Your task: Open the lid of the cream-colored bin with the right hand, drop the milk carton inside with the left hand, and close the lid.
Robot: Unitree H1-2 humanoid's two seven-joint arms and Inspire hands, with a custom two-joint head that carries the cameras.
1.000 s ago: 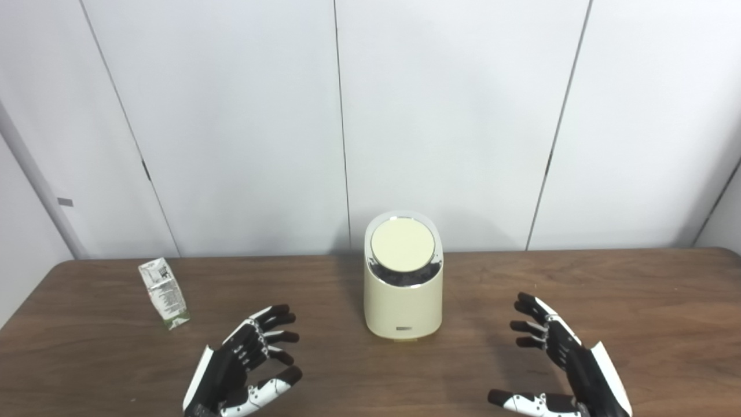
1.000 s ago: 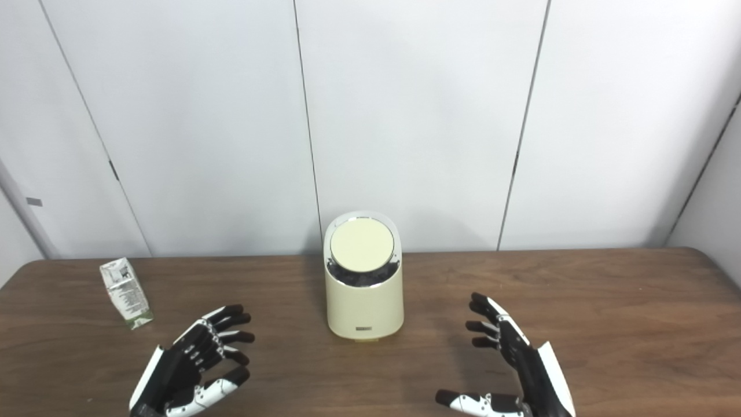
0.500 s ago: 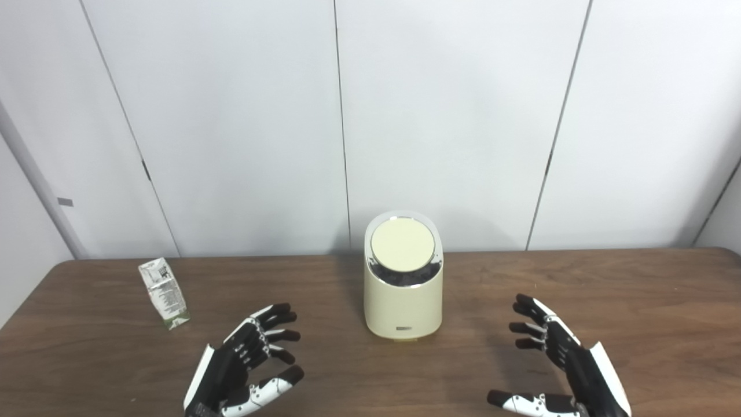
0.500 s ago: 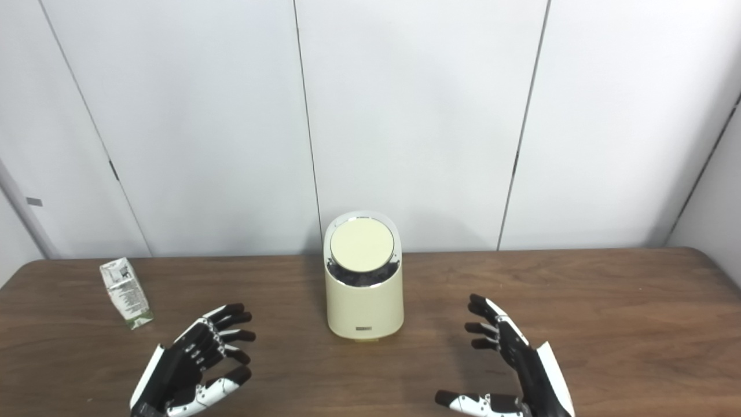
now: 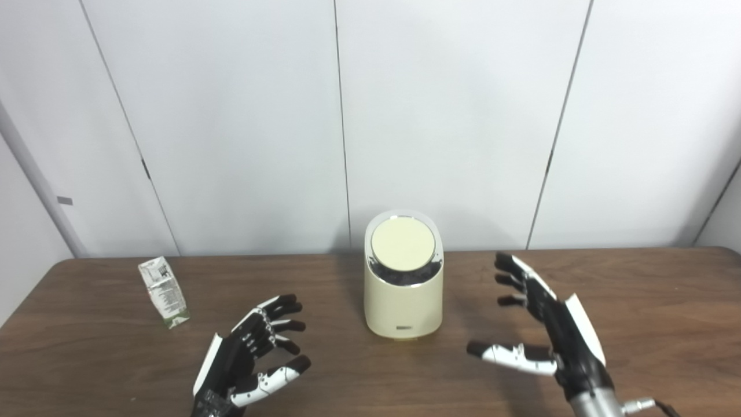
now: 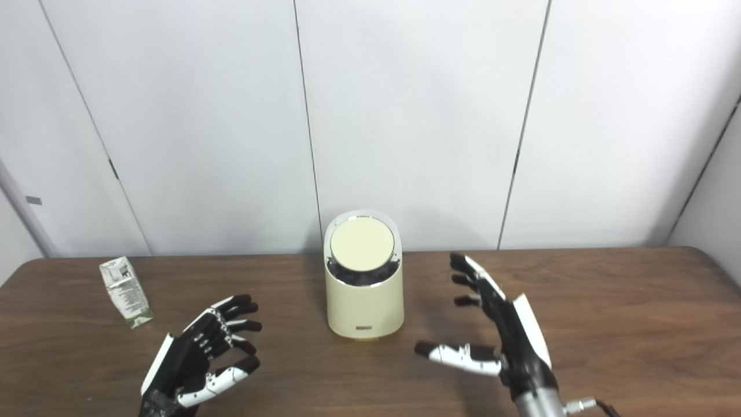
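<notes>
both hands' fingers spread, holding nothing; right hand [image 5: 550, 324] beside lidded bin [image 5: 403, 289]; left hand [image 5: 249, 353] low

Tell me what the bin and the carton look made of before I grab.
Bin: likely smooth matte plastic, with an even cream surface and rounded moulded corners; a shiny chrome-like ring borders its lid. Milk carton: printed paperboard, judging by its folded top and flat printed faces.

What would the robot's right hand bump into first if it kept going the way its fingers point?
Probably nothing: the right hand points up and back, just right of the cream-colored bin, toward the wall. Depth is unclear.
</notes>
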